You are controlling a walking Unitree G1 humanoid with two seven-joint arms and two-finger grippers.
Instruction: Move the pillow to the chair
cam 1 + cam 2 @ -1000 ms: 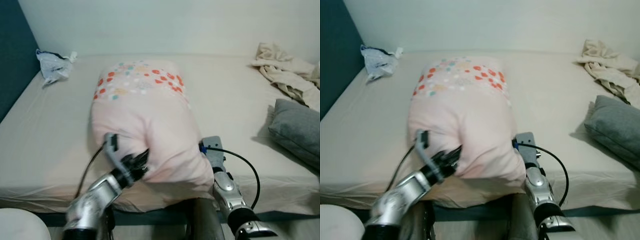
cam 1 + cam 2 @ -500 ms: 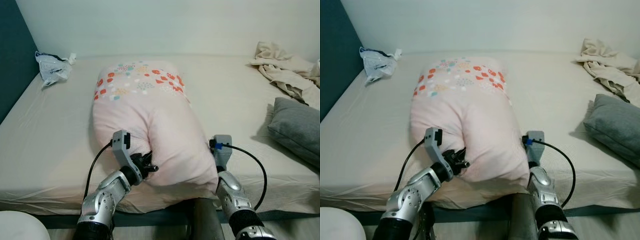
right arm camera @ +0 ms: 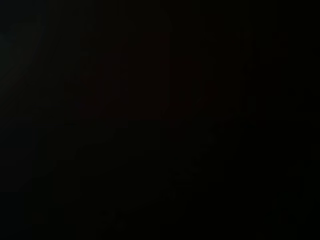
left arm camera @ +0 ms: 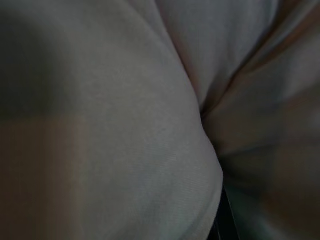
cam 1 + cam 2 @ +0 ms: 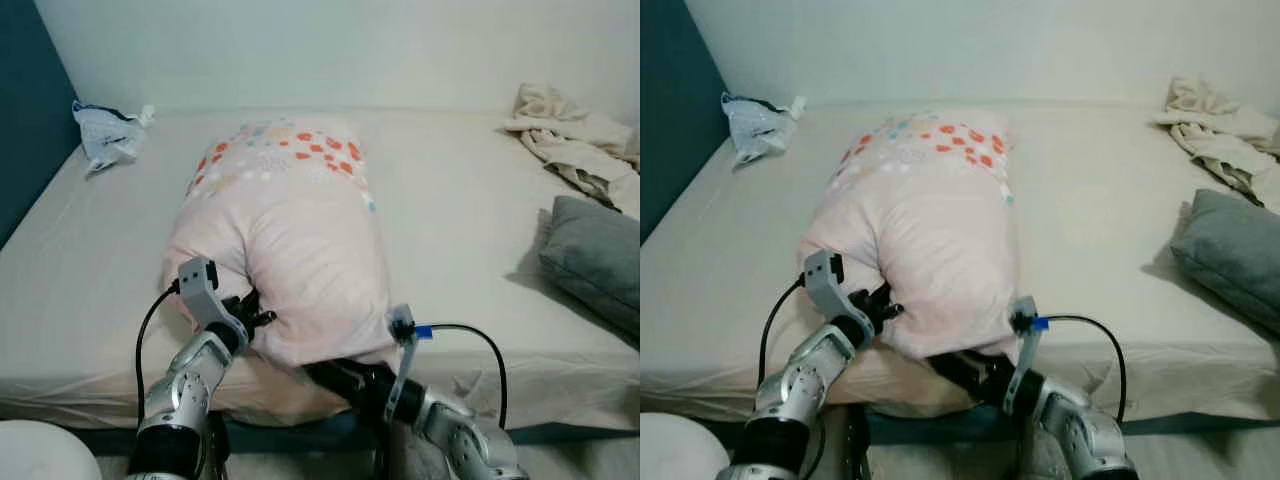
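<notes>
Left gripper (image 5: 252,318): black fingers pressed into the near left flank of the pillow (image 5: 285,230), tips sunk in the fabric, so whether they are spread or pinching cannot be told; the left wrist view gives pale folded cloth right against the lens. Right gripper (image 5: 335,375): pushed under the near edge of the pillow from the right, fingers hidden beneath it, state likewise not to be told; its wrist view is black. Pillow: large, pale pink, a band of red, orange and teal dots at its far end; lying lengthwise on the bed (image 5: 470,230), near end overhanging the near edge of the mattress and bunched between the two arms. Chair: no certain sighting; a pale rounded shape (image 5: 35,450) sits at the near left corner, identity uncertain. Other items: grey cushion (image 5: 595,255) at right; crumpled beige cloth (image 5: 565,140) far right; white plastic bag (image 5: 105,135) far left. Step in hand, by judgement: securing a two-armed hold for the lift. Handling advice: squeeze from both sides, keep one arm under the bulk, lift evenly; soft filling will likely sag and slip if held by the cover alone.
</notes>
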